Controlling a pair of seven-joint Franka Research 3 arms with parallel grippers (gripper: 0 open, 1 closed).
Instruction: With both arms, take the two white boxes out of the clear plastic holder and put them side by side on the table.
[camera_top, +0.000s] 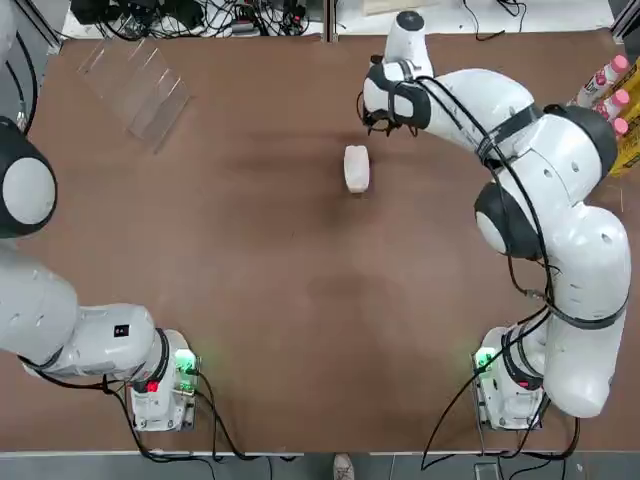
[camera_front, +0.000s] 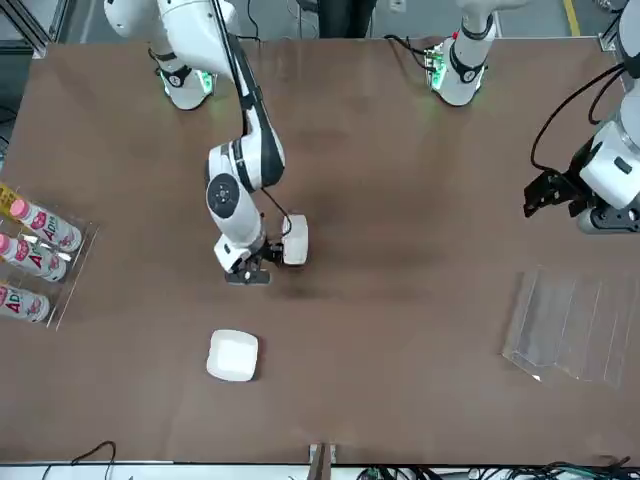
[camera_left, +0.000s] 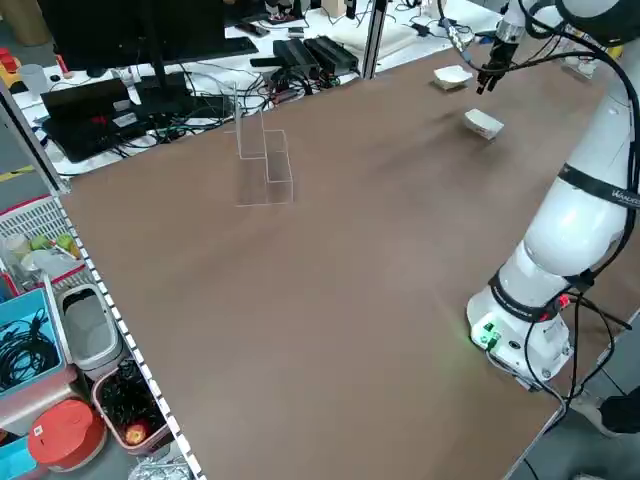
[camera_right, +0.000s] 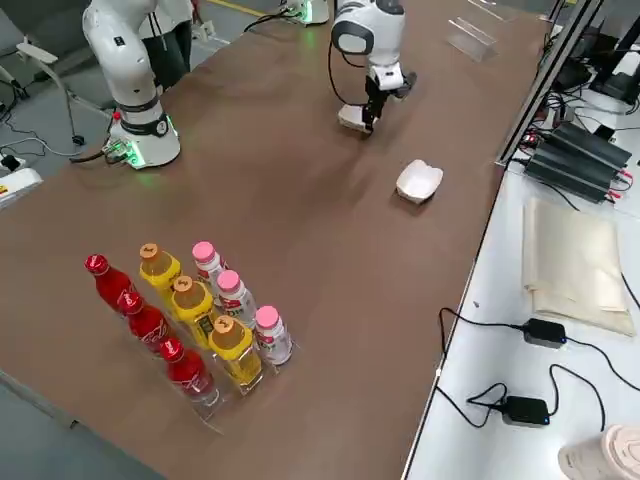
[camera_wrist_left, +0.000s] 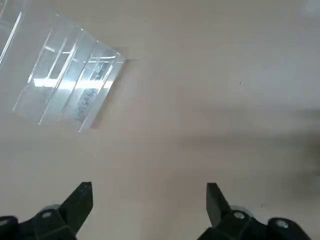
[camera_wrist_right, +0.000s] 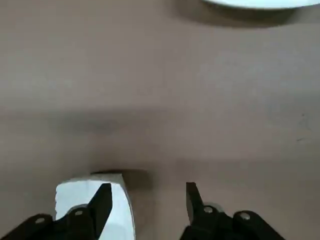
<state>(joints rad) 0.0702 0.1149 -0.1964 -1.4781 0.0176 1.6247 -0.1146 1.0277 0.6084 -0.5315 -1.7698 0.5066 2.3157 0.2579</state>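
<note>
One white box (camera_front: 296, 240) lies flat on the table (camera_top: 250, 280) near its middle, also seen as a white box (camera_top: 356, 168) from above. My right gripper (camera_front: 249, 273) hangs just beside it, open, with the box (camera_wrist_right: 85, 202) outside one finger and nothing between the jaws. The second white box (camera_front: 232, 356) rests near the table's far edge, a white box (camera_right: 419, 181) from the right side. The clear plastic holder (camera_top: 135, 85) stands empty at the far left. My left gripper (camera_front: 545, 195) hovers open near the holder (camera_wrist_left: 65, 90).
A rack of pink-capped and coloured bottles (camera_right: 190, 310) stands at the table's right edge, bottles (camera_front: 30, 255) in the front view. Cables and equipment (camera_left: 200, 60) lie beyond the far edge. Bins (camera_left: 60, 340) sit off the table's left side.
</note>
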